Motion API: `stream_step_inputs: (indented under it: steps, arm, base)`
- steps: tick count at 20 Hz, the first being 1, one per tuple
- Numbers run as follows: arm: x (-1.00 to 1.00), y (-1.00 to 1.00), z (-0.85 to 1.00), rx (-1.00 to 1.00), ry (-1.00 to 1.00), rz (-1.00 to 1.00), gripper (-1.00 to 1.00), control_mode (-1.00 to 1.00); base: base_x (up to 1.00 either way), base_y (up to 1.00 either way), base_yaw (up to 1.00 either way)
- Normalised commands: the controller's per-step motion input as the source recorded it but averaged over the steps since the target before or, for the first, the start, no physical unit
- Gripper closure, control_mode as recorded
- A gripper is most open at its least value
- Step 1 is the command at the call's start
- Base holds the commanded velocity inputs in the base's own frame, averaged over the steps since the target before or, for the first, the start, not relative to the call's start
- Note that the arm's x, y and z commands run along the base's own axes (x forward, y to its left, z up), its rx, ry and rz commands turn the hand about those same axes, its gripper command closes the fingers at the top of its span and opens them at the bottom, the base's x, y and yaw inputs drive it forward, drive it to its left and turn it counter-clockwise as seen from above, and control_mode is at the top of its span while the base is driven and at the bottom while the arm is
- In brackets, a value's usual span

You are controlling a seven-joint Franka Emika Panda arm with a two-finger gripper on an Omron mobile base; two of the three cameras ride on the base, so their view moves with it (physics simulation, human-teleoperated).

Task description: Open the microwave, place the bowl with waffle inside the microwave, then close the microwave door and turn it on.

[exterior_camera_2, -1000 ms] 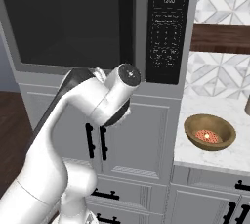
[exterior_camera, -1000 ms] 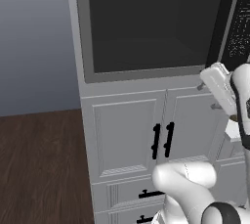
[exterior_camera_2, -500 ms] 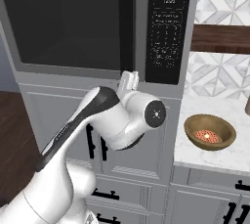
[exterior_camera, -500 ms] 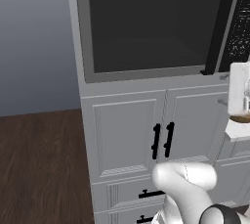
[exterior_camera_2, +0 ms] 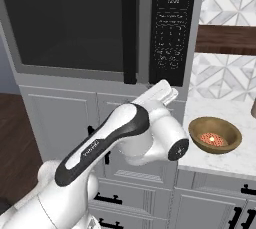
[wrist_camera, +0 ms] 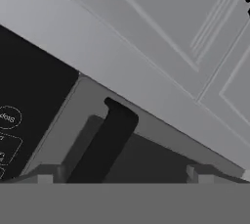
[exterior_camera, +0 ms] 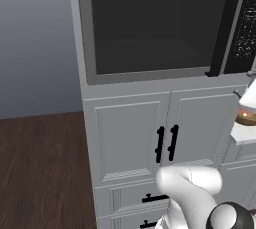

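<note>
The microwave (exterior_camera_2: 70,28) is built in above white cabinets, and its door (exterior_camera: 150,25) is shut. The tall black bar handle (exterior_camera_2: 130,28) stands beside the control strip (exterior_camera_2: 172,28). My gripper (wrist_camera: 124,175) is open and holds nothing. It sits just below the handle's lower end (wrist_camera: 105,142), and its two fingertips (wrist_camera: 44,173) are both to the right of that end, not yet around it. From the right base, my white hand (exterior_camera_2: 161,93) is under the microwave's bottom edge. The brown bowl (exterior_camera_2: 215,134) with the reddish waffle (exterior_camera_2: 210,137) stands on the white counter to the right.
White cabinet doors with black handles (exterior_camera: 166,144) sit below the microwave, with drawers (exterior_camera_2: 107,199) under them. The marble counter (exterior_camera_2: 235,158) is to the right below a tiled wall and a wooden shelf (exterior_camera_2: 225,40). Dark wood floor (exterior_camera: 40,168) lies to the left.
My hand has swung to the right along the microwave's lower edge to under the handle, and the elbow has dropped. The jaws stayed open. Door and bowl have not moved.
</note>
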Motion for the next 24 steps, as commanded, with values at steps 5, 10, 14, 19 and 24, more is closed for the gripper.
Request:
stream_step_inputs:
  steps: [5,10,14,19,24]
  arm:
    - [0.43,0.13,0.26,0.44,-0.01,-0.04,-1.0,-1.0]
    - [0.37,0.67,0.1,0.11,-0.04,-0.18,-1.0,-1.0]
    - [0.01,0.06,0.0,0.16,-0.02,-0.06,-1.0,-1.0]
    - [0.03,0.0,0.03,0.16,-0.01,0.0,-1.0,-1.0]
    - [0.35,0.0,0.05,0.1,-0.01,0.0,-1.0,-1.0]
  base:
    - [0.0,0.0,0.0]
    - [0.0,0.0,0.0]
    - [0.0,0.0,0.0]
    - [0.0,0.0,0.0]
    - [0.0,0.0,0.0]
